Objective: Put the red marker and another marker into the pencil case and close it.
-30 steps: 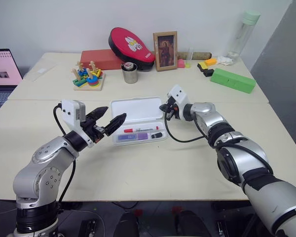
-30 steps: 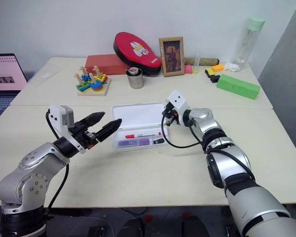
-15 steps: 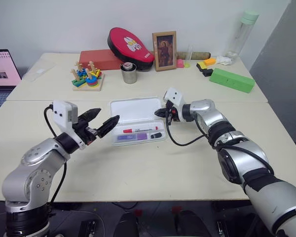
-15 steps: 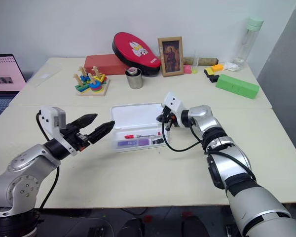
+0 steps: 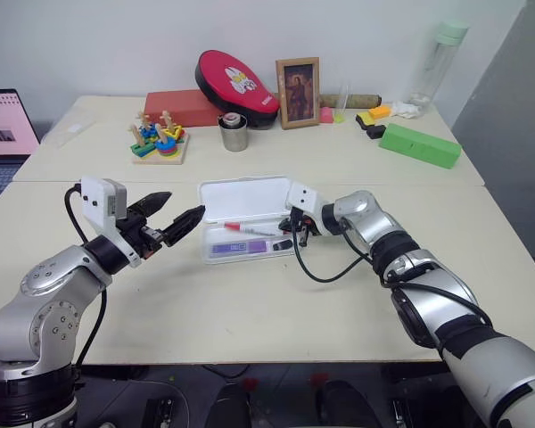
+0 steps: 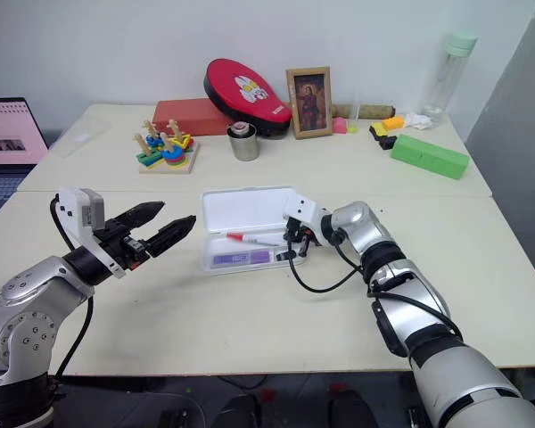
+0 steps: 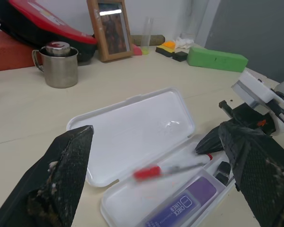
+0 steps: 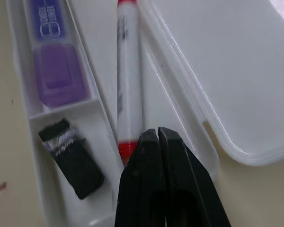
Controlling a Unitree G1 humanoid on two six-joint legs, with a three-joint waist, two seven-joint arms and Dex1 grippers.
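I read the pencil case [image 5: 247,218] lying open; the red marker [image 8: 128,90] lies lengthwise inside; my right gripper [image 8: 157,138], pinched shut and empty, sits at, perhaps touching, its near end; left gripper [image 5: 176,215] spread wide, beside the case.

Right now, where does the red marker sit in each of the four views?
Left eye: red marker lies in the pencil case, mid-picture.
Right eye: same, in the tray's rear channel.
Left wrist: low centre, blurred, beside the lavender marker.
Right wrist: running lengthways just past the shut right fingers.
Shared landmark: the open white lid.
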